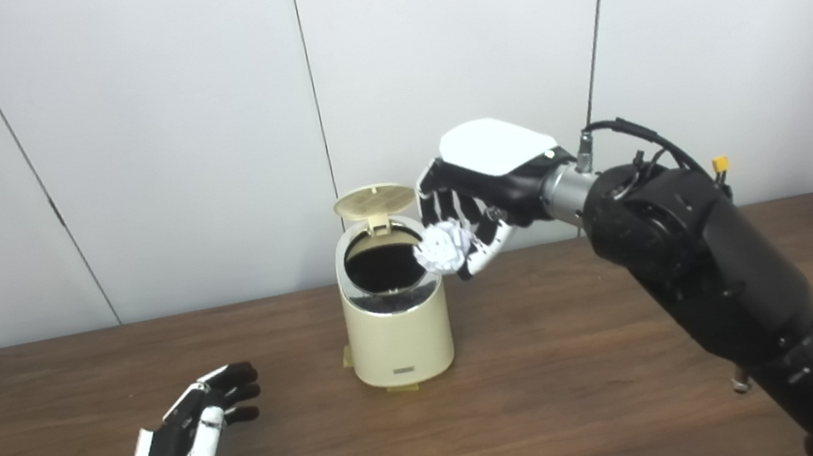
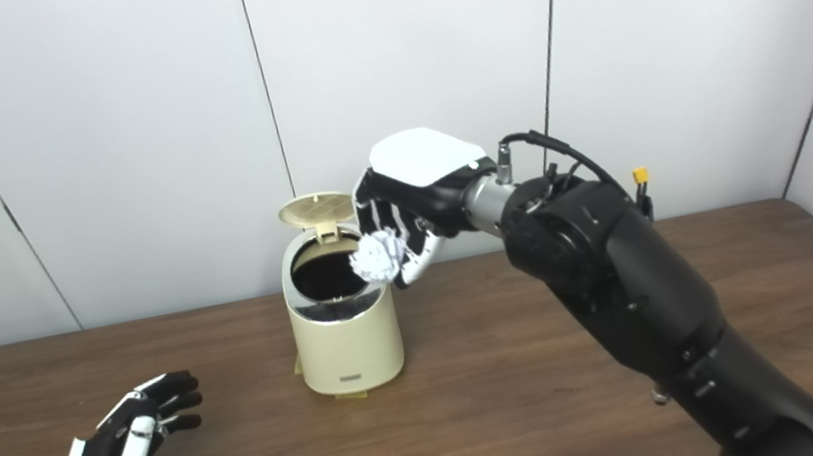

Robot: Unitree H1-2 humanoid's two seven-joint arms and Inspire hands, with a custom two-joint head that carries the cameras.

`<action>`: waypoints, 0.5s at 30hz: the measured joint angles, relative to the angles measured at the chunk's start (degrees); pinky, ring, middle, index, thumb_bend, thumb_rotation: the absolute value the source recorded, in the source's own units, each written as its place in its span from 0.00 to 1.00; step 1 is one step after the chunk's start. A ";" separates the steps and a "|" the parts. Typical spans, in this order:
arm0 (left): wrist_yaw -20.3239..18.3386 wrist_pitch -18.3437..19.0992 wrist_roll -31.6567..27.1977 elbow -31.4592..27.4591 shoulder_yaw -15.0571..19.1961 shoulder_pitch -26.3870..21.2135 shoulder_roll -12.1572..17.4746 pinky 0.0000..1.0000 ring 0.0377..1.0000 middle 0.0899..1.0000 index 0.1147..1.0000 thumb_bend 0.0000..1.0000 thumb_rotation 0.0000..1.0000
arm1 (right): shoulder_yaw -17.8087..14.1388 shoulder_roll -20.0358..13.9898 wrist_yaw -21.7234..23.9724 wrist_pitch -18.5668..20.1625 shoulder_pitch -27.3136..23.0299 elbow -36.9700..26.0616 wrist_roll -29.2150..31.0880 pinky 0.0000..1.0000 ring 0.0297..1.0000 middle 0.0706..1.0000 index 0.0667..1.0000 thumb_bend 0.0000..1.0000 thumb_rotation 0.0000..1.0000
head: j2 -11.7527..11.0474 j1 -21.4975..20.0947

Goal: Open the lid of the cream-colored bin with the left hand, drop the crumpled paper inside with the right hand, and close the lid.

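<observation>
Left eye view shows a brown wooden table with a white wall behind it. At the near left, the left hand lies low over the table with its fingers partly curled and pointing right. It holds nothing and touches nothing but maybe the table; it is well apart from the bin.

In the middle stands the cream-colored bin. It is upright, so its long way runs up and down. Its mouth is dark and faces up. The lid is flipped up at the far side, above the back of the rim.

Just right of the bin's mouth is the crumpled paper. It is a small white ball with no clear long side. It sits beside the top right edge of the rim, a bit over it. The right hand has its fingers curled around the paper from above and from the right. Its black arm comes in from the near right.
</observation>
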 measured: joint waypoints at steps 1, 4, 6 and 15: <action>0.02 0.01 0.15 0.00 -0.08 0.01 -0.01 0.68 0.74 0.74 0.73 0.22 0.73 | 0.37 0.32 0.00 0.01 -0.04 0.35 -0.64 0.21 0.35 0.40 0.48 0.52 0.00 | 0.00 0.00; 0.20 0.05 0.34 -0.06 -0.13 0.00 -0.04 0.68 0.73 0.73 0.73 0.23 0.73 | 1.16 1.72 0.00 0.03 -0.16 1.74 -2.03 0.24 0.37 0.40 0.47 0.52 0.00 | 0.00 0.27; 0.27 0.06 0.44 -0.10 -0.20 0.02 -0.12 0.68 0.73 0.73 0.73 0.24 0.73 | 1.68 2.43 -0.07 -0.05 -0.20 2.21 -2.59 0.25 0.37 0.41 0.47 0.52 0.00 | 0.00 0.44; 1.22 0.06 0.73 -0.13 -0.82 0.02 -0.35 0.68 0.74 0.74 0.73 0.27 0.75 | 1.75 6.37 -5.79 -1.42 -0.53 7.86 -2.83 0.20 0.33 0.40 0.49 0.51 0.00 | 0.00 1.06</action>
